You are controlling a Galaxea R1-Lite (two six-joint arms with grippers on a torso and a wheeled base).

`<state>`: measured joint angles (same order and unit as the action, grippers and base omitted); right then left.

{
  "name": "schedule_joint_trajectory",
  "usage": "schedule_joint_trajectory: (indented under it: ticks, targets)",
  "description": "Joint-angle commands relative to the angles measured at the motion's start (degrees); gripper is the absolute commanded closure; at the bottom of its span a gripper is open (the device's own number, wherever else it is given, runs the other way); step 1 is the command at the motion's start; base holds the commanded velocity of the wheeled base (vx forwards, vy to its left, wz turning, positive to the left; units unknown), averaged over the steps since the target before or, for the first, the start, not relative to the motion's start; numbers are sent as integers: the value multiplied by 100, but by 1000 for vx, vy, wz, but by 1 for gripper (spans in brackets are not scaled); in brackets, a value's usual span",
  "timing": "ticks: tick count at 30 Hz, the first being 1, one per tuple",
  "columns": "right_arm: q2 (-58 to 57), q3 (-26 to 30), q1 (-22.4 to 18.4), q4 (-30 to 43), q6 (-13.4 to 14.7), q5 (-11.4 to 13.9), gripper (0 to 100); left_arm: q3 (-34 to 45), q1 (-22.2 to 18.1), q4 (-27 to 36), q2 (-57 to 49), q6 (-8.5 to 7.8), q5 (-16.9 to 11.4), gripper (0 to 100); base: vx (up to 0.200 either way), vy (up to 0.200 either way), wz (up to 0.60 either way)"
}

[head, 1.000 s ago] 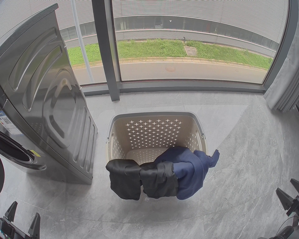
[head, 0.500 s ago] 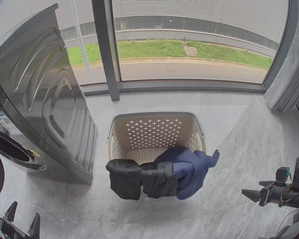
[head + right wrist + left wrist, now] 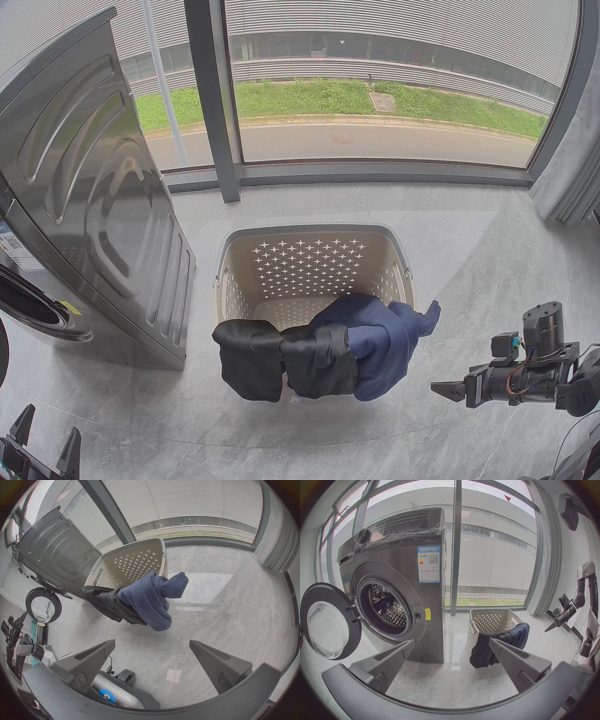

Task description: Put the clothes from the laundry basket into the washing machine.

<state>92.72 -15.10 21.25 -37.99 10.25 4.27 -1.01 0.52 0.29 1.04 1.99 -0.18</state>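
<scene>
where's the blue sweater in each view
Head view: blue sweater hangs over the basket near rim, right of the black clothes.
Left wrist view: on the basket rim, beside the black clothes.
Right wrist view: over the rim, nearest the camera.
Shared landmark: the star-holed basket.

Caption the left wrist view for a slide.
Open left pincer faces the open washer; beside it, basket with clothes draped over its rim.

Grey washing machine (image 3: 393, 570), door (image 3: 329, 620) open, laundry basket (image 3: 490, 621) beside — clothes (image 3: 479, 655) over rim

Head cam high, looking down on laundry basket (image 3: 312, 229), mid-distance. Left wrist low, faces washing machine (image 3: 429, 636) front. Right wrist tilts down from the right. All share the laundry basket.
</scene>
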Motion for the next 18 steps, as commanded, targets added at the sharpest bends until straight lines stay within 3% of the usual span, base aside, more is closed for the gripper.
schedule_joint_trajectory:
  ticks: [1,5,18]
  targets:
    - [932,-291,239,-376,100,-14,0,84,0,-3,-16,3,1,0,0,0,0]
    - [1090,-362,319,-640,100,-14,0,84,0,-3,-16,3,1,0,0,0,0]
    - [1732,-1082,661,-807,557,-40,0,84,0,-3,-16,3,1,0,0,0,0]
